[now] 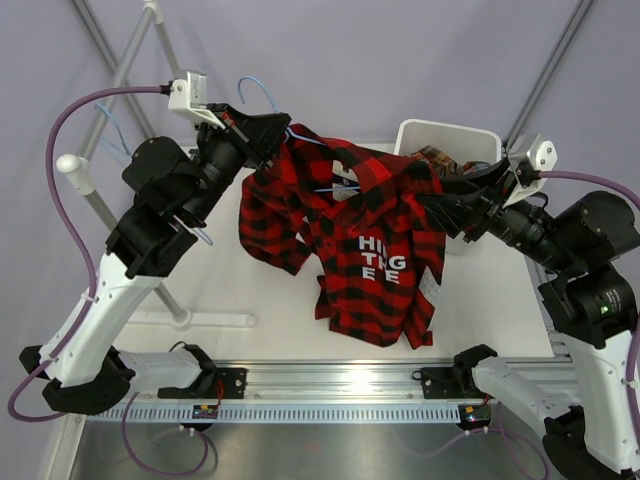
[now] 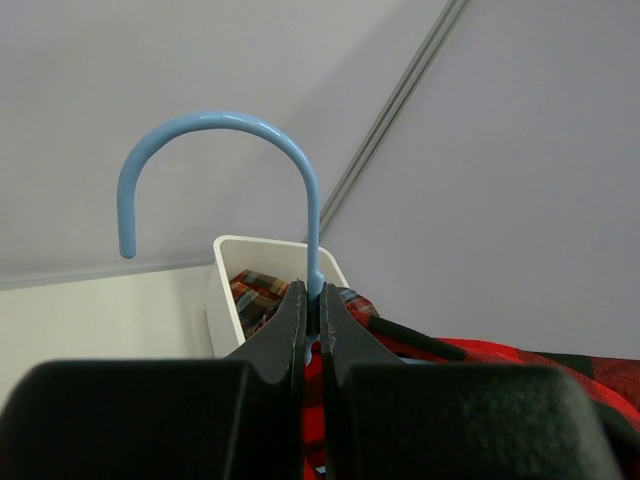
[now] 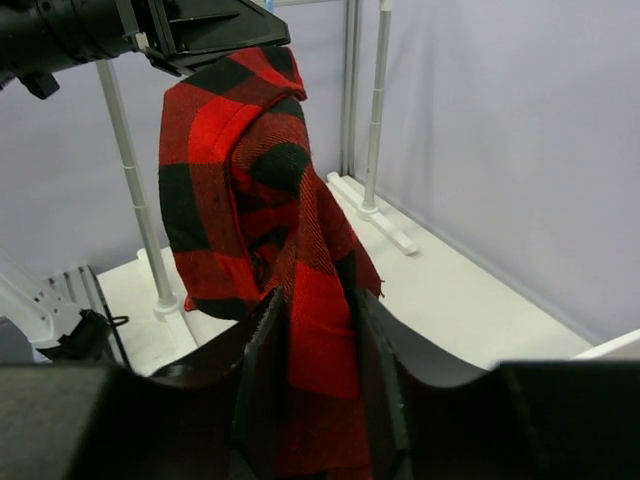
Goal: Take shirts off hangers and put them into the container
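Note:
The red-and-black check shirt (image 1: pixel 350 240) with white lettering hangs in the air on a light-blue hanger (image 1: pixel 256 90). My left gripper (image 1: pixel 278 130) is shut on the hanger's neck (image 2: pixel 315 270) just under the hook, as the left wrist view shows with the gripper (image 2: pixel 313 292). My right gripper (image 1: pixel 432 205) is at the shirt's left shoulder. In the right wrist view this gripper (image 3: pixel 318 300) is closing on a fold of the red shirt (image 3: pixel 255 170). The white container (image 1: pixel 470 135) stands at the back right and holds the multicolour plaid shirt (image 1: pixel 435 156).
A white-and-grey rack with poles (image 1: pixel 95 215) stands at the left, its foot (image 1: pixel 215 320) lying on the table. Another light-blue hanger (image 1: pixel 108 128) hangs by the rack. The rack's two poles (image 3: pixel 378 100) rise behind the shirt in the right wrist view.

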{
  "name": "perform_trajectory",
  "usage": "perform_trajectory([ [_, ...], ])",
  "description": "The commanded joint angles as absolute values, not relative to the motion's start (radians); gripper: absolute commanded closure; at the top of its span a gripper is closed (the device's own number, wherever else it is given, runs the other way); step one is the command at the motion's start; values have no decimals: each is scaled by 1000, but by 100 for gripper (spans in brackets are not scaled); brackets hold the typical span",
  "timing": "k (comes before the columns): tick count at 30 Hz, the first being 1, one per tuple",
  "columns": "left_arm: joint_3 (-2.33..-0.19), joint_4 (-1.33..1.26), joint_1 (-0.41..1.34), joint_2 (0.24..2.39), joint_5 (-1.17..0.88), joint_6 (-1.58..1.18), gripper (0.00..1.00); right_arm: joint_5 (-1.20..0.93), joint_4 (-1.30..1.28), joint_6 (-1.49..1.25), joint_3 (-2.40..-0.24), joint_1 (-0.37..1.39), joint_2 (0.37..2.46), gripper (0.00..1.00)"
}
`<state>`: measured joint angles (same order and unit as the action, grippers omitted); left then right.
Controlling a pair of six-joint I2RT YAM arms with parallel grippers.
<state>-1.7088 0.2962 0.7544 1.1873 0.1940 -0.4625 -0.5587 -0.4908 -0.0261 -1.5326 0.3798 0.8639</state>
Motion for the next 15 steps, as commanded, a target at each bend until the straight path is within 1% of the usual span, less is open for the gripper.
perform_trajectory([
  [1,-1758,229,739,1155,189,-456,100,-511,-469,-37,-1517,383,833,56],
  [3,-1756,232,724,1152,184,-457,100,-505,-474,-35,-1519,384,819,56],
  [4,-1753,232,721,1154,175,-460,100,-506,-477,-37,-1519,385,816,63],
  [8,-1752,233,709,1154,169,-465,100,-494,-482,-28,-1526,383,818,77],
  [9,-1752,236,709,1152,169,-465,100,-492,-479,-28,-1528,383,819,82],
  [10,-1750,233,709,1152,169,-465,100,-488,-479,-28,-1531,383,822,96],
  [11,-1746,232,707,1151,166,-466,100,-491,-476,-23,-1543,383,827,100],
  [15,-1732,228,709,1138,167,-468,100,-462,-473,-32,-1586,384,862,100],
])
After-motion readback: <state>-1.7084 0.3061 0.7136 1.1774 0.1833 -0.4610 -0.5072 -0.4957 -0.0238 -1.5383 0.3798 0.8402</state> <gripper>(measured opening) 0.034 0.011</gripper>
